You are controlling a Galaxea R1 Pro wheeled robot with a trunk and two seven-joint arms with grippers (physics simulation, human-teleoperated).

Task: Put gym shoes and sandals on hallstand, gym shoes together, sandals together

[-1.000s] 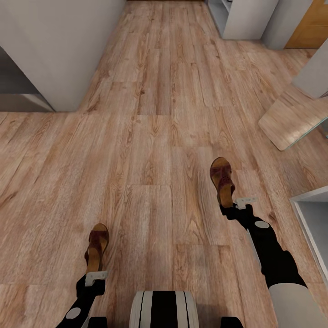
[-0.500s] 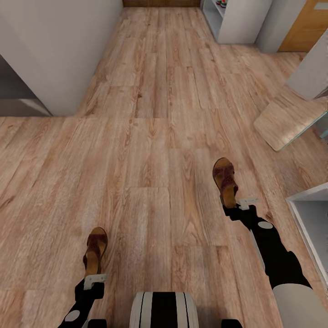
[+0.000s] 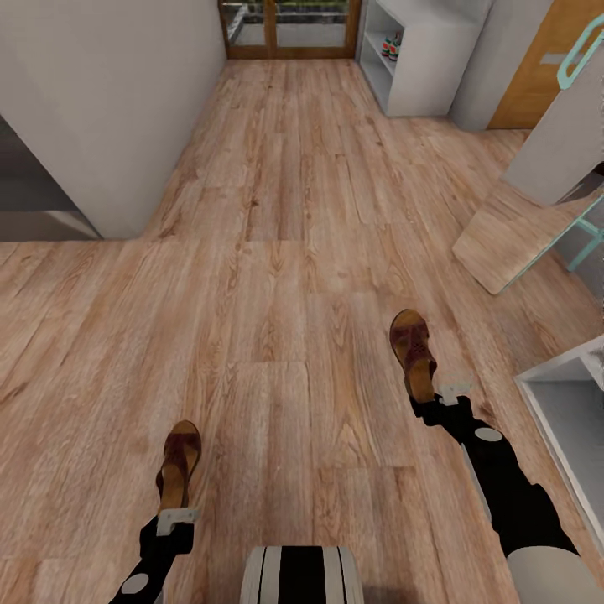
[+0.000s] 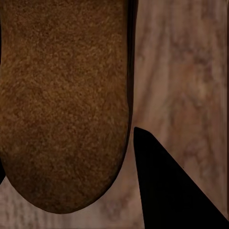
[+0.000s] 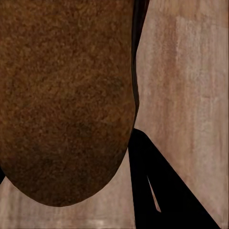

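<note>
Head view: each pincer grips a sandal

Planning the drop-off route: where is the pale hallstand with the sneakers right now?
In the head view, the pale grey-white hallstand stands far ahead on the right of the wood-plank corridor floor, beside the glazed wooden door, with the multicoloured gym shoes on one shelf.

sandals: brown strappy, left one | right one, well apart above floor | gym shoes: on hallstand shelf
</note>
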